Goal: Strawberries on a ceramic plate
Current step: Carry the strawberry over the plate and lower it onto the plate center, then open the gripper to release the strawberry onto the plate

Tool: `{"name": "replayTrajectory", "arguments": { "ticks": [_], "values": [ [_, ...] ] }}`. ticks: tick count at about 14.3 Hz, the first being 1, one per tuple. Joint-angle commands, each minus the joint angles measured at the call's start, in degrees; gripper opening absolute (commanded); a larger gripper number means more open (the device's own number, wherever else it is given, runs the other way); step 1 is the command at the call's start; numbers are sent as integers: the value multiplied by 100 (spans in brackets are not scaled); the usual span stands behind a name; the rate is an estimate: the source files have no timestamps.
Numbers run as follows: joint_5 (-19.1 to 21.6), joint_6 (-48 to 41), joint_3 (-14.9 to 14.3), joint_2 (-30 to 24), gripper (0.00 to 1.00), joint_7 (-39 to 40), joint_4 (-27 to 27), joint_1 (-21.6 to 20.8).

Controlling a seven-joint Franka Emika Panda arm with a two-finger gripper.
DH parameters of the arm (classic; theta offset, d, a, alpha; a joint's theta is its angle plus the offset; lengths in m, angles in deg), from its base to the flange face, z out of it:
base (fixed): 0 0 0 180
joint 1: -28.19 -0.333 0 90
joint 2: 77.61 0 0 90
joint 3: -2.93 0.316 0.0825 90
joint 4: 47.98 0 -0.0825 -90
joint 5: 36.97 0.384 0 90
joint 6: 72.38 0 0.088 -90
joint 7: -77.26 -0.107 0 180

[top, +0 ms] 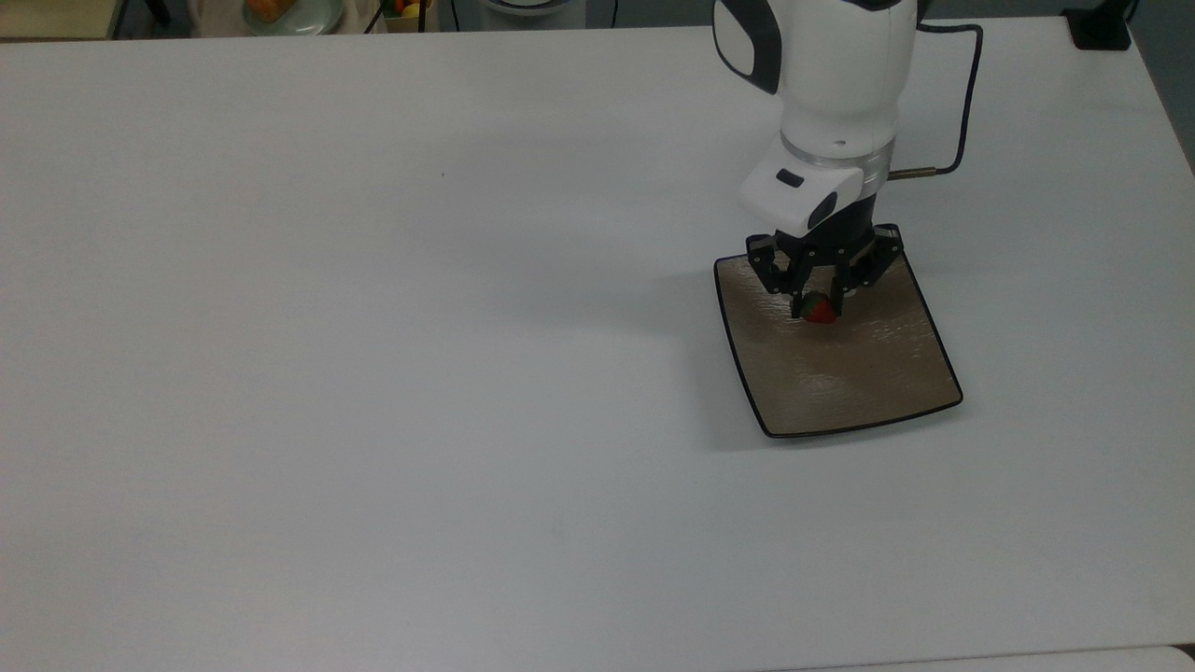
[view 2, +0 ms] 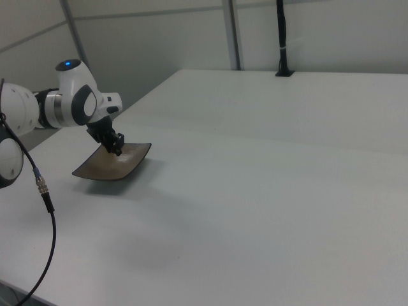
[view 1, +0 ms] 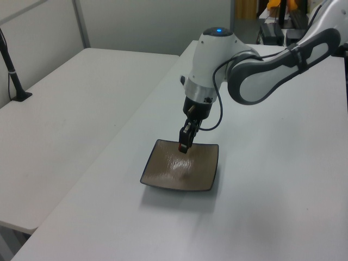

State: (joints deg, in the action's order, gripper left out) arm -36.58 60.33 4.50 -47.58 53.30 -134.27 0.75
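Observation:
The square brown ceramic plate (top: 859, 373) with its dark rim lies on the white table at the top view's right. My gripper (top: 820, 308) hangs just above the plate's far half, shut on the small red strawberry (top: 821, 311) with a green cap. From the left view the gripper (view 1: 183, 147) sits over the plate (view 1: 187, 173) near its far edge. In the right view the gripper (view 2: 116, 150) points down at the plate (view 2: 108, 166); the strawberry is hidden there.
The white table (top: 373, 373) spreads wide around the plate. A pale round dish with orange food (top: 285, 11) sits past the table's far edge at the top view's upper left. A black cable (top: 966, 103) loops off the arm. A second table (view 1: 54, 136) stands at the left view's left.

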Motion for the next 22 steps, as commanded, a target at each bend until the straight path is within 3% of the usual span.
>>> {"name": "replayTrajectory", "arguments": {
  "ticks": [1,3,4,5,7,14,22],
  "values": [
    [-39,281,-51,231,18,-83,34,-103],
    [-48,395,-51,293,34,-83,34,-130],
    [-39,457,-51,336,47,-74,34,-138],
    [-56,509,-51,372,51,-74,34,-138],
    [-65,536,-51,425,100,-74,42,-138],
    [-144,20,-139,-58,100,-65,51,-69],
    [-162,-3222,-166,-1876,100,-56,-10,898]
  ]
}}
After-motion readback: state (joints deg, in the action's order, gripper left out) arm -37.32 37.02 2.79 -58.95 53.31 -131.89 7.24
